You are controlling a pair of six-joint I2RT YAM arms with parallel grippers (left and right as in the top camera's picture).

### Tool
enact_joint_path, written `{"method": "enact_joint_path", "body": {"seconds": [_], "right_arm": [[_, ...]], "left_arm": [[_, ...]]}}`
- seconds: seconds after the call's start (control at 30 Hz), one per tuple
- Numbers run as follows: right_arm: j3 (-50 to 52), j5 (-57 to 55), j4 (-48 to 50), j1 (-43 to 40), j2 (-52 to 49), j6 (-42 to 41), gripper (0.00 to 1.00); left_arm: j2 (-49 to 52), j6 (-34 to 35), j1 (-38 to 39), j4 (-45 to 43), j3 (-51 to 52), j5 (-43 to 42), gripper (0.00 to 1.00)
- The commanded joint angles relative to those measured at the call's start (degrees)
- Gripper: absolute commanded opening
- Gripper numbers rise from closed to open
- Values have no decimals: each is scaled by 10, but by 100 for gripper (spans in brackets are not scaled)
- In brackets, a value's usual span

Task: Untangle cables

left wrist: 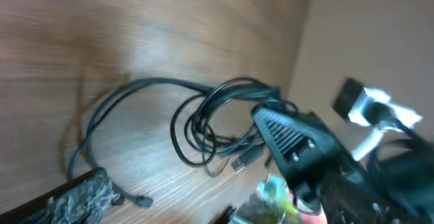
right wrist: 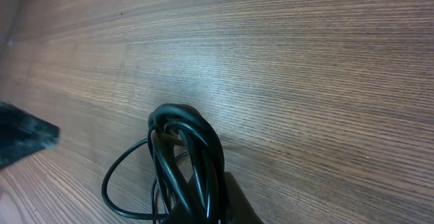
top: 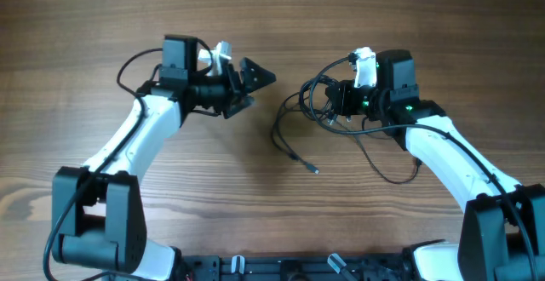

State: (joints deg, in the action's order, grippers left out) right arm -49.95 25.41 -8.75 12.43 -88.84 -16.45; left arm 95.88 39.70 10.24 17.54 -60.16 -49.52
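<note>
The cables point(top: 311, 102) are a bunch of thin black cords in loose loops held up above the wooden table. One strand trails down to a small plug point(top: 313, 169). My right gripper point(top: 335, 100) is shut on the bunch at its right side. In the right wrist view the cords point(right wrist: 186, 159) wrap over its dark finger point(right wrist: 237, 197). My left gripper point(top: 254, 85) is open and empty, just left of the bunch and apart from it. The left wrist view shows the loops point(left wrist: 210, 122), a plug end point(left wrist: 142, 200) and the right gripper point(left wrist: 295, 139) on them.
A thin black loop point(top: 393, 175) lies by the right arm. The wooden table point(top: 213, 187) extends around both arms. The left gripper's finger point(right wrist: 20, 139) shows at the left edge of the right wrist view.
</note>
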Motion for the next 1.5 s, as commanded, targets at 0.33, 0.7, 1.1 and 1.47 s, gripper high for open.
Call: {"method": "enact_joint_path", "body": {"seconds": [0.33,0.7,1.1,1.47], "right_arm": [[-2,-6,-10,-1,-1,-3,4],[-2,-85,-37,-1,-1,-62,4],[-2,38,46,-46,-1,-12,4],[-2,38,16,-46,-1,-1,4]], "left_arm": [[73,403,191,-32,-1,309,29],[-1,83,28,-241,-1,-148,4],[-3,109,-76,-101,-1,-77,72],[7,368,230,-83,-1,405,57]]}}
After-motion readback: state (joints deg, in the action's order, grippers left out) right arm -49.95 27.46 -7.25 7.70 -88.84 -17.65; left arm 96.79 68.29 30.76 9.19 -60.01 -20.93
